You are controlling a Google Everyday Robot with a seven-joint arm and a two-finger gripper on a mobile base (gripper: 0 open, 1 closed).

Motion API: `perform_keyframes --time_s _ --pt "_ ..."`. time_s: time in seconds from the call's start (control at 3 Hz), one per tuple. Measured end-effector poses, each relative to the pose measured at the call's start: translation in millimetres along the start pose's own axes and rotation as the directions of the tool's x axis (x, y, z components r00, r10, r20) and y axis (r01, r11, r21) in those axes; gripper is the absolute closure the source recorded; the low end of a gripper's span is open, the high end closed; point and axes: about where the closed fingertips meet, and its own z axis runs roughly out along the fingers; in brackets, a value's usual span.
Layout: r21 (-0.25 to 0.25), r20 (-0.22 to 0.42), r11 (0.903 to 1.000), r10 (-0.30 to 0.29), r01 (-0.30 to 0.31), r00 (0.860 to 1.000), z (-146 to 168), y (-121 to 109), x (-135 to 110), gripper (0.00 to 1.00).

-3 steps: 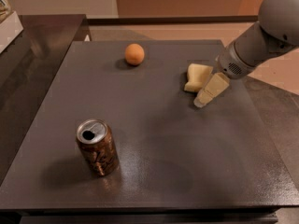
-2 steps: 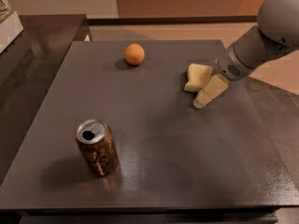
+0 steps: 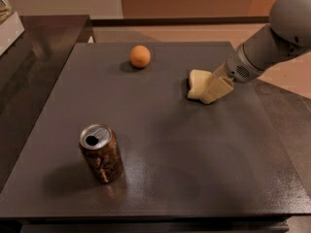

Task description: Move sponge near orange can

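The pale yellow sponge (image 3: 196, 81) lies on the dark table (image 3: 194, 144) at the right of the middle, towards the back. My gripper (image 3: 212, 90) reaches in from the right on the grey arm and rests against the sponge's right side, covering part of it. The brownish-orange can (image 3: 101, 152) stands upright at the front left, its silver top with the tab hole showing. It is far from the sponge.
A round orange fruit (image 3: 140, 56) sits at the back of the table, left of the sponge. A dark counter (image 3: 34, 47) adjoins the table on the left. The table's right edge lies close behind the arm.
My gripper has moved slightly left onto the sponge's right side. The sponge has shifted slightly left. The can and the fruit have not moved.
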Motion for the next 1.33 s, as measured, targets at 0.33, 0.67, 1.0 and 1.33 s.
perform_keyframes --time_s 0.33,0.67,1.0,1.33 --pt "-0.011 0.015 0.9999 -0.012 0.012 1.000 -4 5 -5 0.65" --pt "-0.034 0.035 0.9973 -0.064 0.065 0.997 -16 22 -13 0.88" --pt "-0.083 0.055 0.9839 -0.154 0.159 0.986 -31 56 -20 1.00" --pt "-0.149 0.078 0.9515 -0.260 0.269 0.962 -45 99 -28 1.00"
